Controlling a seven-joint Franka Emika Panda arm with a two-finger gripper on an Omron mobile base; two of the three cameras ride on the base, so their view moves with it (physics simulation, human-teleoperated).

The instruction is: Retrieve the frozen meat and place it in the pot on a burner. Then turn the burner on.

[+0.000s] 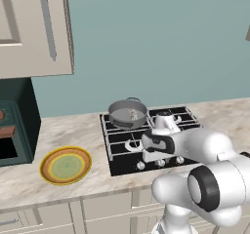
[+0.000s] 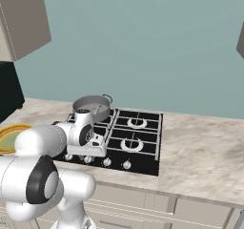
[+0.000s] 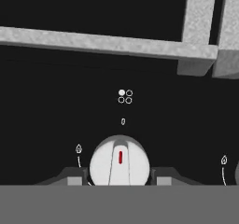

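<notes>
Pale frosty meat lump [image 1: 133, 113] already inside shallow grey metal pot [image 1: 127, 113] on rear burner. Jaws open around small white knob [image 3: 119, 164]; slipping or wrong knob would light another burner.

yellow-rimmed green plate [image 1: 65, 165] lies on marble counter [image 1: 68, 130].

knob [image 3: 119, 161]: lower part cut off; pincer [image 3: 119, 180] tips barely visible
</notes>
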